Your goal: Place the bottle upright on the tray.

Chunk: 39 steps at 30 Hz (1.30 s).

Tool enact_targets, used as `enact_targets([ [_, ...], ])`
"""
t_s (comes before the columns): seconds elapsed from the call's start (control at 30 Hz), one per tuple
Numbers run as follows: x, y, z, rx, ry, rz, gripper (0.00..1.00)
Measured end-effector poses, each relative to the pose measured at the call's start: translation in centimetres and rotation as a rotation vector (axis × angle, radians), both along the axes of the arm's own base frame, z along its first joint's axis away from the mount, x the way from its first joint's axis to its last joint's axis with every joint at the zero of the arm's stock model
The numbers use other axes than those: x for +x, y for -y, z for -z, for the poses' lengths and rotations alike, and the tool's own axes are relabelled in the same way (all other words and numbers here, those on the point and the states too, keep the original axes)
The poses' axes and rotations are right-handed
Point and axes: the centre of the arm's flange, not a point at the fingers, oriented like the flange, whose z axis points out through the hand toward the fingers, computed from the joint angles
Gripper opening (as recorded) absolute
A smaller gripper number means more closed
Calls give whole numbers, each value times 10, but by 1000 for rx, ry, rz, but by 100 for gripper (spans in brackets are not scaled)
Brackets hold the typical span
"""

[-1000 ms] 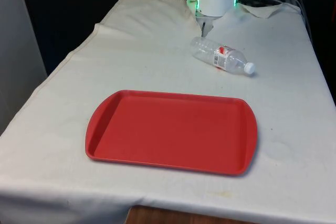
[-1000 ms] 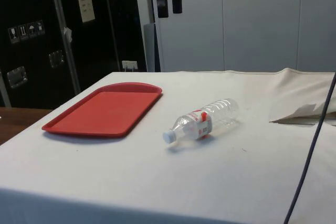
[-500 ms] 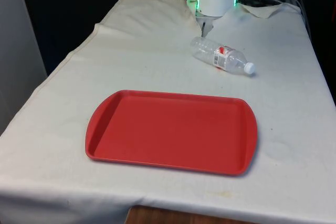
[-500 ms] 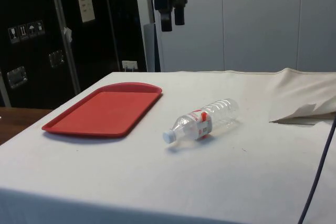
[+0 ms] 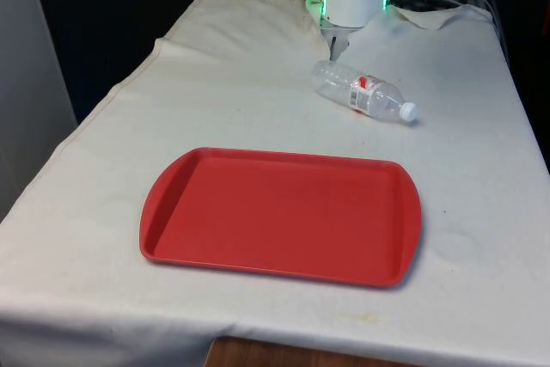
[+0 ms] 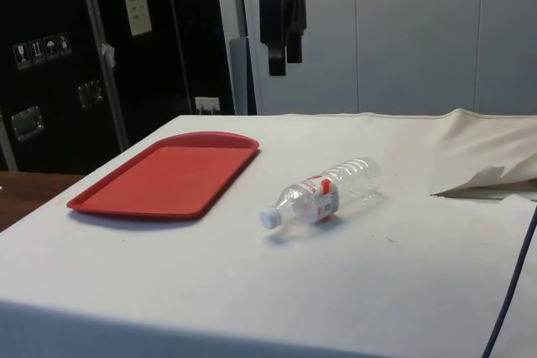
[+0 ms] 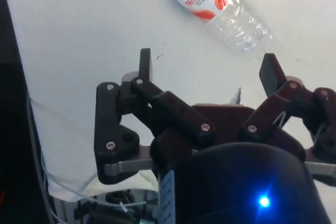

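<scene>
While one bottle lies flat (capped), one tray waits.

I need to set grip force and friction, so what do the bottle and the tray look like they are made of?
Bottle: thin clear plastic, probably; you see the cloth through its ribbed wall, with a red and white label and white cap. Tray: likely moulded hard plastic, uniform red with a raised rim and a dull sheen.

the bottle lies on the table behind the tray, apart from it.
</scene>
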Motion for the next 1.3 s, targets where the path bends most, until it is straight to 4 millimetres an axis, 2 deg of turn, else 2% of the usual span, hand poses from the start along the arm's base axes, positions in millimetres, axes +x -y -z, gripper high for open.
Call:
enact_targets([
  [0.37, -2, 0, 23, -9, -9, -30, 100],
  [0.77, -13, 2, 49, -12, 8, -95, 100],
  [1.3, -13, 2, 75, -18, -3, -159, 100],
])
